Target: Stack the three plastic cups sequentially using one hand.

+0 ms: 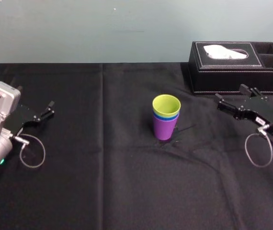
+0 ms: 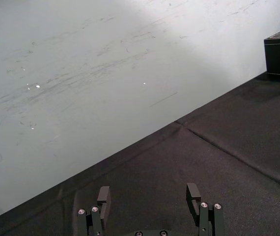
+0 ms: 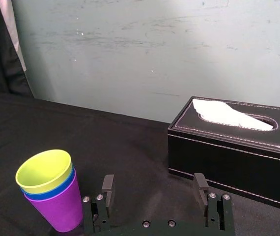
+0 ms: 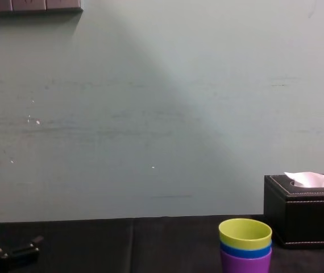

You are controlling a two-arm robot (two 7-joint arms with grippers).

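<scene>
Head view: the 3 cups stand nested in the middle of the counter (image 1: 103, 191), the yellow-green cup (image 1: 166, 105) inside the blue cup (image 1: 165, 116), that inside the purple cup (image 1: 165, 128). The left hand (image 1: 48, 109) is at far left, released. The right hand (image 1: 230, 92), also released, is near the black tissue box (image 1: 237, 72). Right wrist view: the stack stands just beside the spread fingers (image 3: 107, 189). Chest view: the stack stands upright at lower right.

Lab test bench, black-draped table (image 1: 127, 191), bare scuffed wall (image 4: 150, 114)
</scene>
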